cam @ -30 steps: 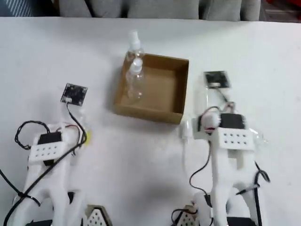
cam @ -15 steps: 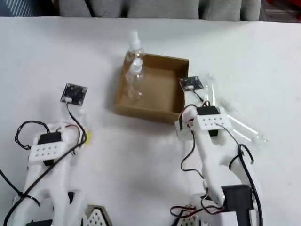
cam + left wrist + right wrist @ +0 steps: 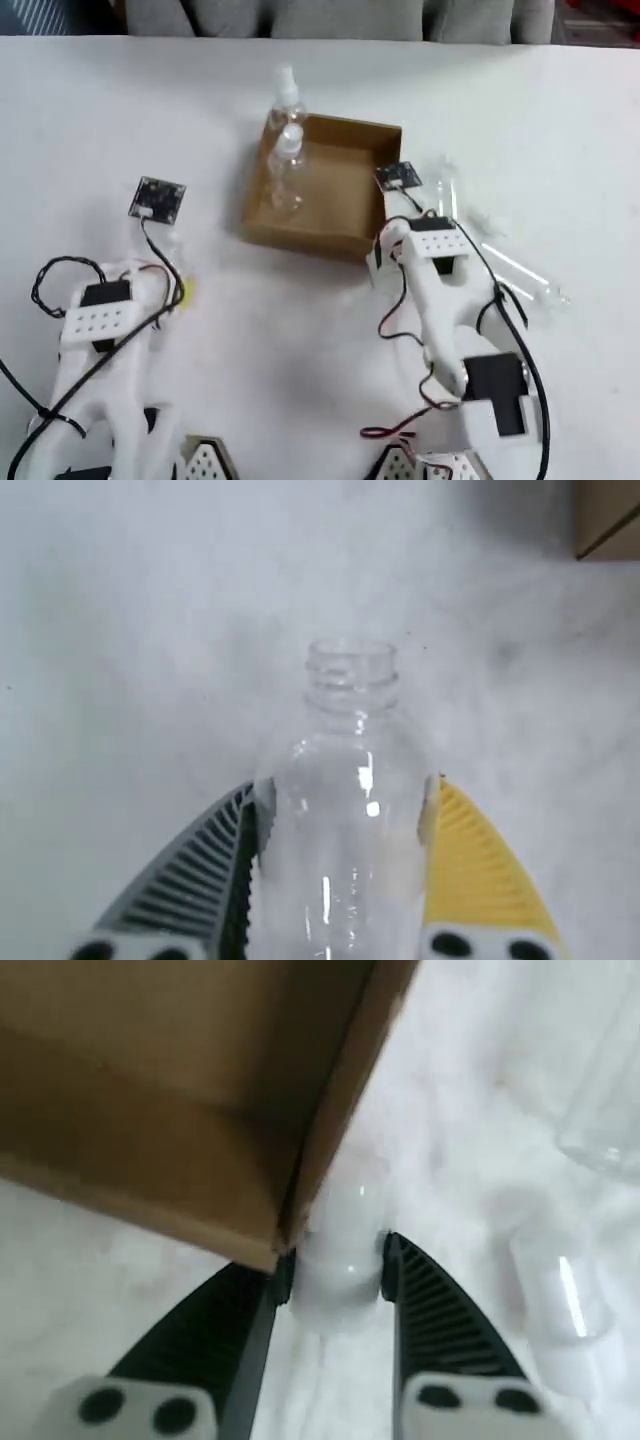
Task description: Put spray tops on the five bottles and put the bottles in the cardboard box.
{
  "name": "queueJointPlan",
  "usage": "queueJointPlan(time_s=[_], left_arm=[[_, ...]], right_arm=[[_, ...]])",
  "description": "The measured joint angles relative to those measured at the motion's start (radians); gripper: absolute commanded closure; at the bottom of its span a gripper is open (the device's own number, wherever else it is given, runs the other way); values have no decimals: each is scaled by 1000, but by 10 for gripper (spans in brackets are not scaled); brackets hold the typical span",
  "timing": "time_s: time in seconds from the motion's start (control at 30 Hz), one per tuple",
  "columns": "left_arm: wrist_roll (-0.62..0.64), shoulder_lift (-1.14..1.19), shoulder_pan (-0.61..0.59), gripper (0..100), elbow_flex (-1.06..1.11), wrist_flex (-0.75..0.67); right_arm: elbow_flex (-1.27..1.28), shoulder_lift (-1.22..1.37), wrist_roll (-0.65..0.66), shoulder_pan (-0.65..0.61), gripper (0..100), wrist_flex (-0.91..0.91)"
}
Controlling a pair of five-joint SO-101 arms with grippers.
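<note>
High view: cardboard box [image 3: 312, 238] ahead of both claws. First capped bottle [image 3: 289, 160] upright inside at the box's left wall, second capped bottle [image 3: 285, 95] inside at the box's back left corner. Nearest the box, at its near right corner: right claw [image 3: 383, 262], with loose clear bottles [image 3: 520, 272] lying just to its right. Well to the box's left: left claw [image 3: 172, 288].

Left wrist view: left claw clamped around open-necked bottle [image 3: 345, 780], bare neck pointing past the fingertips.

Right wrist view: right claw narrow, gripping white spray top [image 3: 340, 1250] just beside the box corner.

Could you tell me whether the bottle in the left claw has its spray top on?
Off: the bottle shows a bare, open threaded neck.
</note>
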Motion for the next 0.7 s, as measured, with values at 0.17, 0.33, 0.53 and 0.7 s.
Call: queueJointPlan(time_s=[0.17,0.33,0.53,0.7], left_arm=[[0,0,0,920,0,0],[0,0,0,920,0,0],[0,0,0,920,0,0],[2,0,0,923,0,0]], right_arm=[[-34,41,0,3,973,2],[-49,43,0,8,985,20],[-129,-5,2,71,982,196],[-164,-196,2,161,982,362]])
